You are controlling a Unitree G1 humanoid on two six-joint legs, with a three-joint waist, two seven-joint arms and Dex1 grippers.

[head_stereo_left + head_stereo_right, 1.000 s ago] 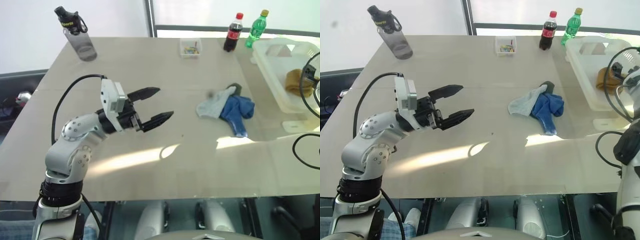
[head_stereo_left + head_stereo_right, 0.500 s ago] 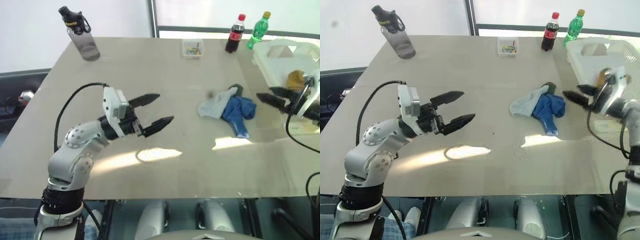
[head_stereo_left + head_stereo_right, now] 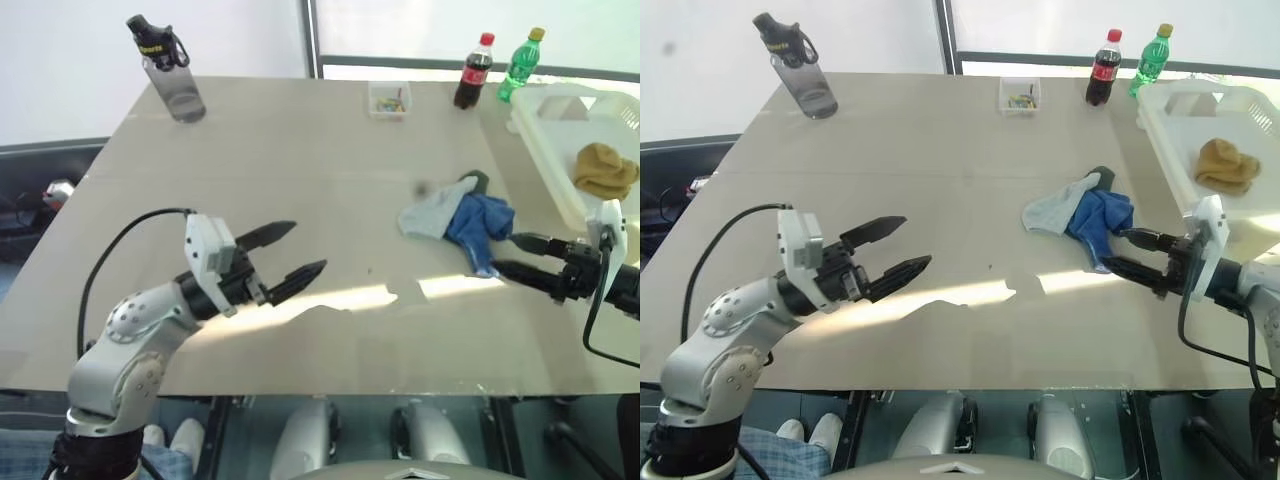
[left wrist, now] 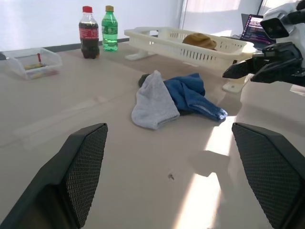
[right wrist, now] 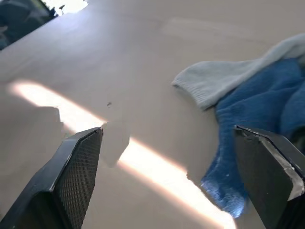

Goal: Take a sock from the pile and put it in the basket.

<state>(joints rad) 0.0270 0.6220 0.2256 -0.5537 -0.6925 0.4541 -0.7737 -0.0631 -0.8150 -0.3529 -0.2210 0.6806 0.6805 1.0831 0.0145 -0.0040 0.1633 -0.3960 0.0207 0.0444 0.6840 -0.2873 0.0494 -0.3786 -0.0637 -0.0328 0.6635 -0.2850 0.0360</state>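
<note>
Sock (image 3: 604,170), mustard yellow and crumpled into a soft lump, lies inside the basket (image 3: 548,160) at the table's (image 3: 300,180) far right edge in the left eye view. One sock is in the basket; the pile (image 3: 458,216) left on the table holds three, a light grey sock (image 3: 428,213) and a blue sock (image 3: 480,224), overlapping, with a dark green-grey one mostly beneath them. The left gripper (image 3: 290,252) hangs above the near left part of the table with its two fingers spread wide and nothing between them. The right gripper (image 3: 510,254) points toward the pile from the right, fingers likewise apart and empty, tips just beside the blue sock's near end. At the far edge stand two bottles, a cola bottle (image 3: 472,72) and a green bottle (image 3: 520,64), side by side, with one small clear box (image 3: 388,98) to their left and one grey flask (image 3: 168,70) at the far left corner.

The left wrist view looks between its own fingers (image 4: 81,167) at the grey and blue socks, the basket beyond with the yellow sock in it, both bottles, the clear box, and the other gripper.

The right wrist view shows the grey sock's cuff and the blue sock close ahead on the bare tabletop.
</note>
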